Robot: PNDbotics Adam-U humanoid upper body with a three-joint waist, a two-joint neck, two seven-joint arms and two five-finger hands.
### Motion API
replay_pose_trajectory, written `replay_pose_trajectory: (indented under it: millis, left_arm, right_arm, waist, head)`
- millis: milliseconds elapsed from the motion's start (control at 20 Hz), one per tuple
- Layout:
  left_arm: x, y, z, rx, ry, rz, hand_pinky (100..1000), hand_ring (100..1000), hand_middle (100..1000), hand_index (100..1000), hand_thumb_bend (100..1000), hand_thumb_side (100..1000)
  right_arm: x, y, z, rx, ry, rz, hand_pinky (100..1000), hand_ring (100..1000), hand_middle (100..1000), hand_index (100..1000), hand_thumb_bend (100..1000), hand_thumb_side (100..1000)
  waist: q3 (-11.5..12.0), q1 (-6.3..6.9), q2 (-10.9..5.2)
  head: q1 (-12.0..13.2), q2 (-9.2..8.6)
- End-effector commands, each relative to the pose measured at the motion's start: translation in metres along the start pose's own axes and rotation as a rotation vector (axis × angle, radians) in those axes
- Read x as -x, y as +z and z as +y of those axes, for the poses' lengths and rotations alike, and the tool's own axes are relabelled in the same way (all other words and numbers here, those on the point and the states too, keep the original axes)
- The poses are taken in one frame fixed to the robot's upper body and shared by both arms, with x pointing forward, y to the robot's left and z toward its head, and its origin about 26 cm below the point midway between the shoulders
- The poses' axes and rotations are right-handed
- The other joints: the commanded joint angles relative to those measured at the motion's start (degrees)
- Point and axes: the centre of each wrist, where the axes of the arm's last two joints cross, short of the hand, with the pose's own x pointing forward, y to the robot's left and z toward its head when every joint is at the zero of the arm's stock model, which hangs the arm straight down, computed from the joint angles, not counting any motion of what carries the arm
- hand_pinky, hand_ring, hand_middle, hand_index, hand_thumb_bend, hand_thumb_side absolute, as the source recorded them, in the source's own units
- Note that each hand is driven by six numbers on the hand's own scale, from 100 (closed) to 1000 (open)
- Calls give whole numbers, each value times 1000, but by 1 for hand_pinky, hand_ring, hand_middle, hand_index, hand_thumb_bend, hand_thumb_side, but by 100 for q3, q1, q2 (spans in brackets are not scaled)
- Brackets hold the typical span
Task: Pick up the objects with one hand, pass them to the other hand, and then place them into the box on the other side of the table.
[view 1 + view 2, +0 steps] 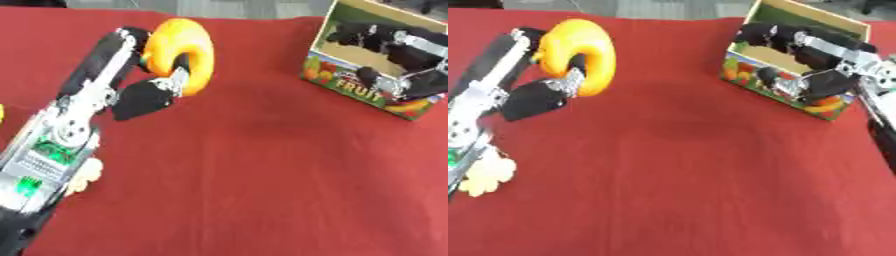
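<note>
Red-covered table (693, 190); fruit box (773, 75) far right; pale flower-shaped thing (487, 172) near left.

A red cloth (262, 175) covers the bench from edge to edge, with a strip of grey floor (667, 7) showing beyond its far edge, and a small pale, scallop-edged thing (487, 175) lies on the cloth close to its left edge.

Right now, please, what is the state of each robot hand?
Left robot hand: closed on the orange ring-shaped object, held above the red table.
Right robot hand: at the fruit box, fingers spread open, holding nothing visible.
</note>
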Motion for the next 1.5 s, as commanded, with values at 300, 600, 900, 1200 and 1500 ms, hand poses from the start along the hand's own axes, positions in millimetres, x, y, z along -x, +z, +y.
replay_pose_trajectory:
  millis: [300, 600, 900, 1200, 1500]
  left_arm:
    - [-14, -11, -16, -24, 13, -103, 632, 649, 501, 440, 100, 522]
    - [-18, -15, -30, -34, 33, -133, 630, 648, 498, 438, 100, 532]
    - [-24, -19, -39, -55, 39, -177, 630, 646, 499, 436, 100, 550]
    - [-28, -23, -48, -65, 13, -211, 630, 647, 500, 436, 100, 554]
    - [-28, -30, -61, -76, -6, -234, 629, 646, 501, 435, 100, 558]
  right_arm:
    - [-6, -19, -7, -236, 177, -163, 1000, 1000, 913, 1000, 100, 453]
    - [-10, -32, -7, -248, 168, -184, 1000, 1000, 918, 1000, 100, 476]
    - [-9, -40, -3, -272, 180, -189, 1000, 1000, 924, 1000, 100, 527]
    - [-9, -48, 1, -293, 192, -211, 1000, 1000, 922, 1000, 100, 552]
    - [-10, -54, 3, -304, 186, -220, 1000, 1000, 922, 1000, 100, 526]
  waist:
    - [124, -16, -70]
    - [262, -53, -47]
    - [392, -78, -24]
    - [474, -103, -15]
    - [535, -100, -14]
  head:
    - [-129, -110]
    - [-210, -123]
    - [-344, -108]
    - [-524, -68]
    - [-678, -54]
